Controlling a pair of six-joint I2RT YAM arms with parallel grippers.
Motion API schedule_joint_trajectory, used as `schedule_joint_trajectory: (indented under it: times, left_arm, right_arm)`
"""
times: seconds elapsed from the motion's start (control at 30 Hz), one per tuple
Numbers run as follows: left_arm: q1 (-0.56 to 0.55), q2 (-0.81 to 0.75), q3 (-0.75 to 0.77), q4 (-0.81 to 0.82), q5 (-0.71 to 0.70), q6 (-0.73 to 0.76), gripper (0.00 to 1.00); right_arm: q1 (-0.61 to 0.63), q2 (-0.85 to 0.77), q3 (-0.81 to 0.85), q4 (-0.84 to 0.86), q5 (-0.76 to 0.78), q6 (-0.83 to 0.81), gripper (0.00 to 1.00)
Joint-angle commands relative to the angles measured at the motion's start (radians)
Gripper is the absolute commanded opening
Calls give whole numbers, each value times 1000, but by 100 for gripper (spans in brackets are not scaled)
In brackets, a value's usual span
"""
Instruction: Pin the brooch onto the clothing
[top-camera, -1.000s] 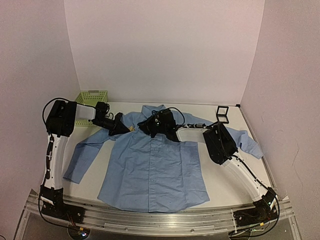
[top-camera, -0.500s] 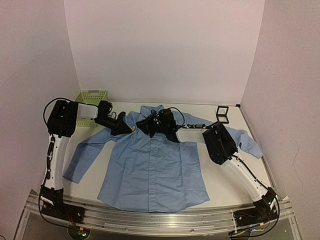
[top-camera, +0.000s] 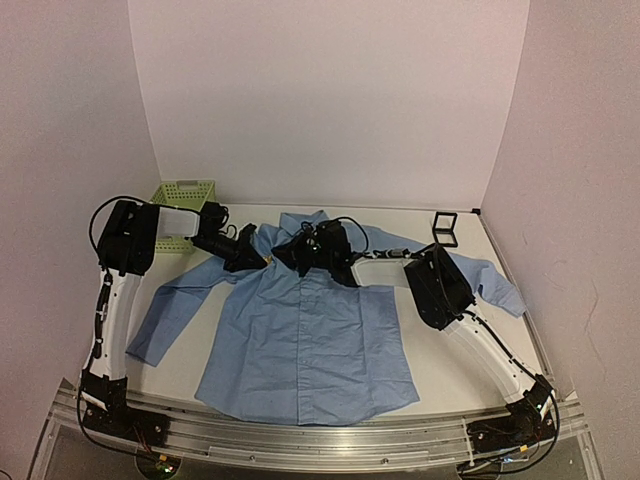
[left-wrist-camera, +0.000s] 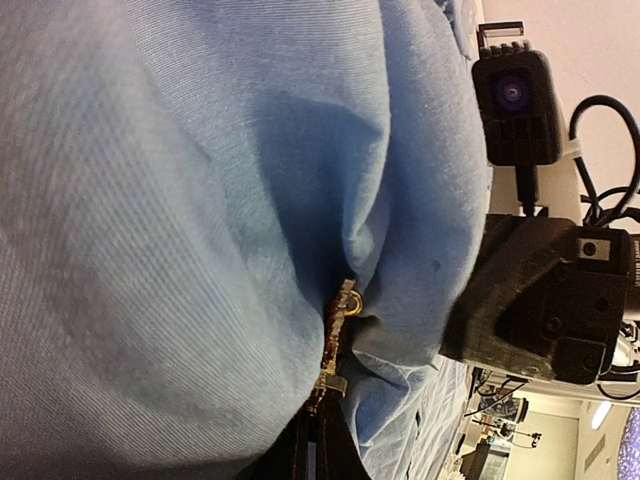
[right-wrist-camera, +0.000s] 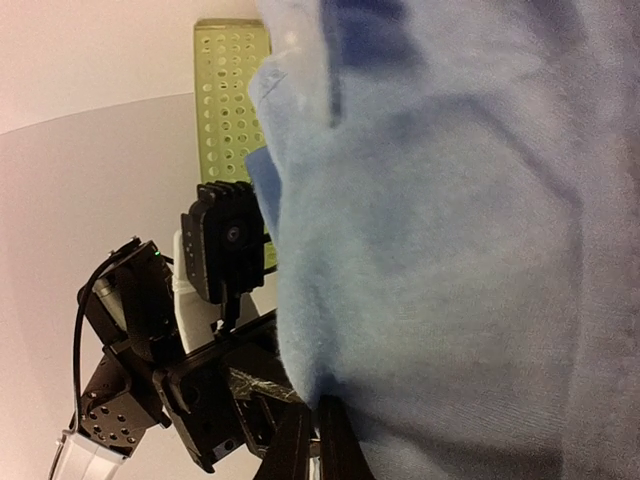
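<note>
Brooch (left-wrist-camera: 338, 325) sits pinched in the closed jaws of your left gripper (left-wrist-camera: 320, 438), its end pressed against a raised fold of the shirt (left-wrist-camera: 180, 200) beside the collar (top-camera: 305, 218). Your right gripper (right-wrist-camera: 312, 440) is pinching that fold from the opposite side. You look to be mid-piercing; next you need to push the pin through the ridge while keeping the fabric taut.

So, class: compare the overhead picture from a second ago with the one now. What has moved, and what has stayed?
The left hand, shut on the brooch, slid slightly right across the shirt toward the right hand. The right hand pinched shut on a fold of shirt. The shirt, green basket and black box stayed put.
</note>
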Motion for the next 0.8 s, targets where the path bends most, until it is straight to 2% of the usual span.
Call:
schedule_joint_trajectory:
  times: [0.0,0.47,0.77]
  left_arm:
    - [-14,11,33,-28,-2,55,0]
    - [-37,32,85,-33,23,104,0]
    - [-45,35,95,-56,41,127,0]
  right_arm:
    - [11,-16,-43,20,31,12,1]
    - [37,-2,2,-64,44,-21,0]
    - [50,-167,-206,-179,176,-136,0]
